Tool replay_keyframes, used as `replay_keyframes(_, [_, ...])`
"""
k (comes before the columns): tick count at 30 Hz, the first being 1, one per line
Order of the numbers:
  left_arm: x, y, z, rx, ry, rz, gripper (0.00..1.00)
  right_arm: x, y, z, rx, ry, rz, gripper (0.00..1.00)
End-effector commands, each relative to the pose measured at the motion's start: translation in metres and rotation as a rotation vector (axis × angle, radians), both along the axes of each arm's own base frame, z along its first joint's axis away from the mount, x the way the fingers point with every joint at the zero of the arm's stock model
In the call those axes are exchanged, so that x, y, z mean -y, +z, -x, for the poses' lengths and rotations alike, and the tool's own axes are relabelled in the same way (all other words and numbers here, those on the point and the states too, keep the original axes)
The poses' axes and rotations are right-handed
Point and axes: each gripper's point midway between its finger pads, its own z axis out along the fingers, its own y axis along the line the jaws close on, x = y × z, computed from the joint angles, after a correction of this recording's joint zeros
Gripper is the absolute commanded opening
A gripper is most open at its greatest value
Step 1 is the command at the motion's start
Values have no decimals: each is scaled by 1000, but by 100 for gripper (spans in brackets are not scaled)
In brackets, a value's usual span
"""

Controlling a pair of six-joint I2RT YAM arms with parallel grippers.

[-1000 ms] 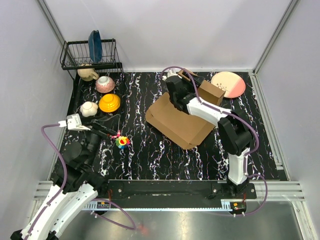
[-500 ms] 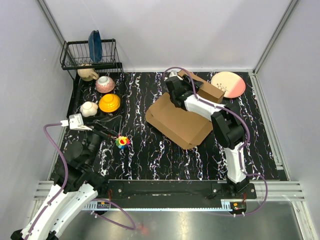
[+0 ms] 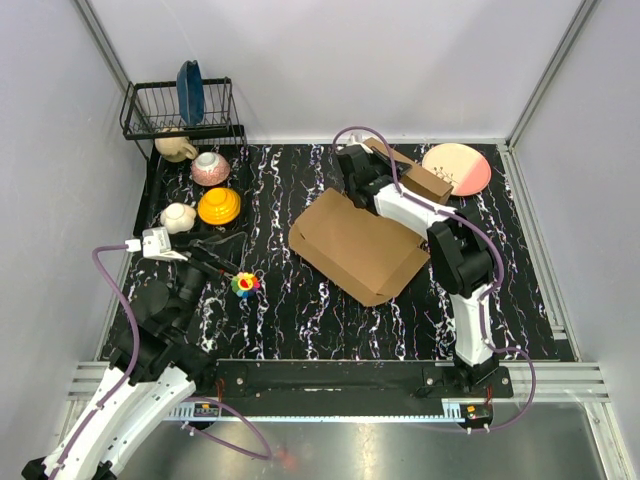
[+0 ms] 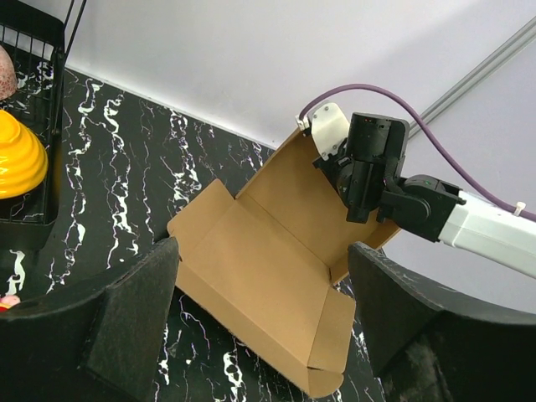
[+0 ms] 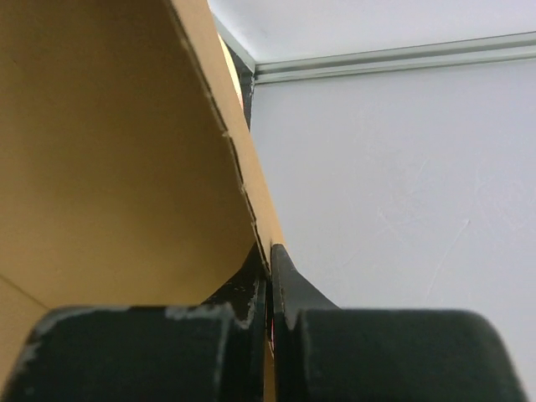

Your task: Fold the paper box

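The paper box is a large brown cardboard sheet lying open in the middle of the table, its back flap tilted up. My right gripper is at the middle of that flap and is shut on its edge. In the right wrist view the cardboard runs straight down between the closed fingers. My left gripper hovers open at the left, well apart from the box. In the left wrist view the box and the right gripper lie beyond my spread left gripper.
A wire rack with a blue plate stands back left. Near it are a beige teapot, a pink bowl, a yellow bowl and a white cup. A colourful toy lies by the left gripper. A pink plate sits back right.
My right gripper moved a little to the right and down and closed on the flap's edge. The box's main panel has shifted slightly and lies flatter. The left arm has barely moved.
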Motion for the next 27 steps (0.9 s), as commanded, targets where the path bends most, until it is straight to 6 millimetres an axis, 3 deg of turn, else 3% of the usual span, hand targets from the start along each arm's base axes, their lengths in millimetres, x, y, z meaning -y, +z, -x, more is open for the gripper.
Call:
replay_keyframes(1, [3, 7, 1, 32, -21, 0, 84, -2, 27, 4, 80, -6, -134, 0])
replay_keyframes(7, [5, 13, 1, 41, -28, 17, 84, 3, 75, 30, 148, -16, -336, 0])
replay_keyframes(8, [5, 15, 1, 45, -28, 19, 84, 9, 87, 42, 144, -15, -372, 0])
replay_keyframes(13, [-6, 43, 7, 103, 4, 30, 84, 15, 105, 71, 170, -41, -711, 0])
replay_keyframes(14, [-8, 49, 8, 116, 14, 28, 84, 24, 95, 78, 137, -71, -755, 0])
replay_keyframes(15, [-12, 60, 11, 136, 19, 36, 84, 17, 90, 82, 139, -82, -866, 0])
replay_keyframes(16, [-13, 65, 13, 145, 23, 39, 84, 18, 94, 90, 151, -83, -926, 0])
replay_keyframes(17, [-15, 70, 14, 156, 29, 41, 84, 23, 79, 96, 129, -112, -967, 0])
replay_keyframes(19, [-19, 83, 19, 180, 36, 54, 84, 15, 75, 107, 131, -138, -1135, 0])
replay_keyframes(21, [-24, 92, 22, 200, 47, 59, 84, 13, 51, 117, 102, -202, -1288, 0])
replay_keyframes(22, [-26, 96, 24, 209, 51, 64, 84, 11, 58, 119, 137, -191, -1364, 0])
replay_keyframes(23, [-28, 100, 26, 215, 56, 68, 84, 12, 40, 126, 114, -230, -1397, 0])
replay_keyframes(25, [-31, 108, 30, 232, 60, 76, 84, 7, 40, 132, 140, -262, -1528, 0])
replay_keyframes(27, [-34, 114, 33, 244, 63, 86, 84, 0, 24, 142, 131, -331, -1617, 0])
